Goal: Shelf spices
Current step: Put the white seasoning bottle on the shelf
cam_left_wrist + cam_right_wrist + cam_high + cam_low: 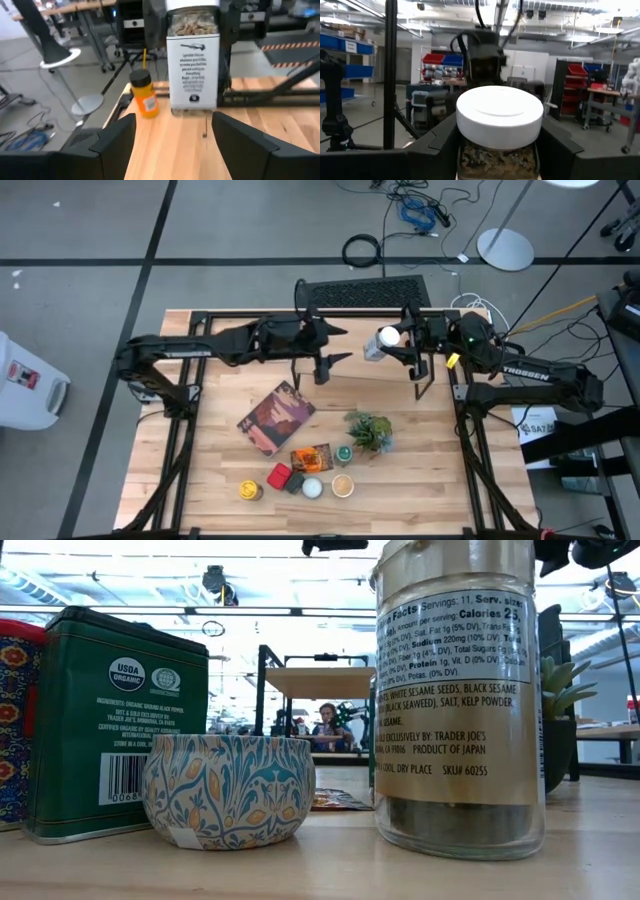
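Table (210,470), 6 o'clock: held spice cluster, book (276,418), plant (368,430). Shelf (350,292) stood at 12 o'clock. Right claw (392,338) gripped white-lidded jar (380,342) near shelf, 1 o'clock. Left claw (335,345) gaped wide, empty, facing jar.

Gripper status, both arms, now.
Left gripper: open, holding nothing, facing the white-lidded jar.
Right gripper: shut on the white-lidded jar, jaws on either side below its lid.
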Controlling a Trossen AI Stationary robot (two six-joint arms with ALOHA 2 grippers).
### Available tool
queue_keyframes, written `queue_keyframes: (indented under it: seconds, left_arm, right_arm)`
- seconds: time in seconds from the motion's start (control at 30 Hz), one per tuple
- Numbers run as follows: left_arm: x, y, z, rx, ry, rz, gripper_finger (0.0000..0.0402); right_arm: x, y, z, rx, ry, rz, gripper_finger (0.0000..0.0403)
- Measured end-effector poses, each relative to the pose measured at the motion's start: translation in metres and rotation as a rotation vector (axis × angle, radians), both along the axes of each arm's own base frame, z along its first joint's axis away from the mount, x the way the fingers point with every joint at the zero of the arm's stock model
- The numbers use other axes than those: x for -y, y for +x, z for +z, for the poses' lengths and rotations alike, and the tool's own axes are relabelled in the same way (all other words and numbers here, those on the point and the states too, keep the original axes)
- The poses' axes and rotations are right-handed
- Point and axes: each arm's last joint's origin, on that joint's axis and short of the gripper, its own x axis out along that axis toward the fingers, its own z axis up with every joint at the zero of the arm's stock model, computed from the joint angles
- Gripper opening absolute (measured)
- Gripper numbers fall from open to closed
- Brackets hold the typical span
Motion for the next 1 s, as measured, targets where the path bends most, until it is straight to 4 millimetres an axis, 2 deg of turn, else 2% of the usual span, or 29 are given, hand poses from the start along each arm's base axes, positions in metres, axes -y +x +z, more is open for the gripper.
queue_keyframes:
  seconds: [0.2,0.43,0.6,0.77,1.0]
  left_arm:
    - [0.013,-0.027,0.011,-0.091,0.008,0.02,0.0271]
    - [0.033,-0.05,0.009,-0.241,-0.014,0.039,0.0271]
    - [0.05,-0.056,0.0,-0.339,0.002,0.055,0.0271]
    - [0.061,-0.057,-0.009,-0.363,0.011,0.07,0.0271]
    - [0.07,-0.062,-0.038,-0.35,-0.026,0.079,0.0271]
  right_arm:
    - [0.0,-0.001,-0.003,-0.044,0.019,-0.001,0.0187]
    - [0.001,0.001,-0.011,-0.124,0.054,-0.012,0.0187]
    - [0.002,0.002,-0.017,-0.179,0.069,-0.029,0.0187]
    - [0.003,0.002,-0.023,-0.235,0.083,-0.063,0.0187]
    - [0.004,0.003,-0.03,-0.3,0.096,-0.107,0.0187]
